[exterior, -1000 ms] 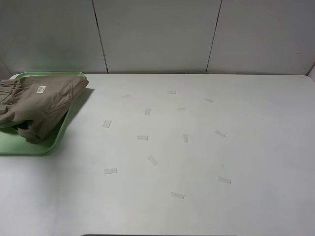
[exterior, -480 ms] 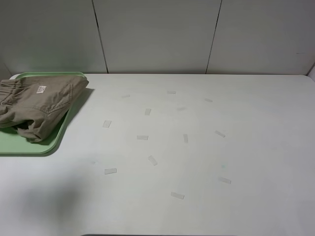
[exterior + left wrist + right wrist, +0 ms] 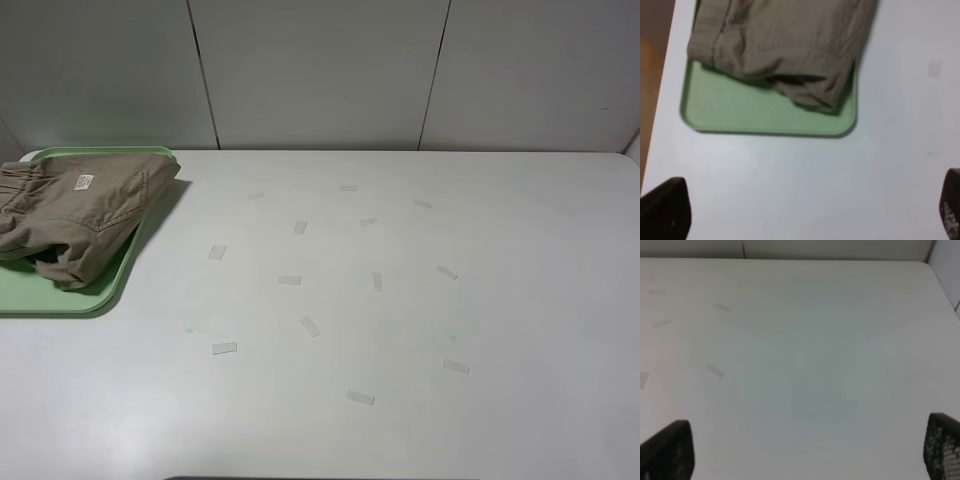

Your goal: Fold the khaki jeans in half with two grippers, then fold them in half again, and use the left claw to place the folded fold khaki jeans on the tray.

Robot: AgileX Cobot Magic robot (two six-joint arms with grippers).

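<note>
The khaki jeans [image 3: 80, 215] lie folded in a bundle on the pale-green tray [image 3: 60, 298] at the table's far left, with the white label facing up. They also show in the left wrist view [image 3: 785, 45] on the tray [image 3: 740, 112]. My left gripper [image 3: 805, 210] is open and empty, its fingertips [image 3: 665, 210] wide apart above bare table short of the tray. My right gripper [image 3: 805, 450] is open and empty over bare table. Neither arm shows in the exterior high view.
Several small strips of clear tape [image 3: 224, 348] are stuck on the white table [image 3: 420, 300]. A grey panelled wall [image 3: 320, 70] stands behind the table. The table's left edge [image 3: 660, 100] runs beside the tray.
The jeans and tray have not moved. A shadow on the table's front left has shrunk and faded, as the left arm drew back out of the exterior view.
</note>
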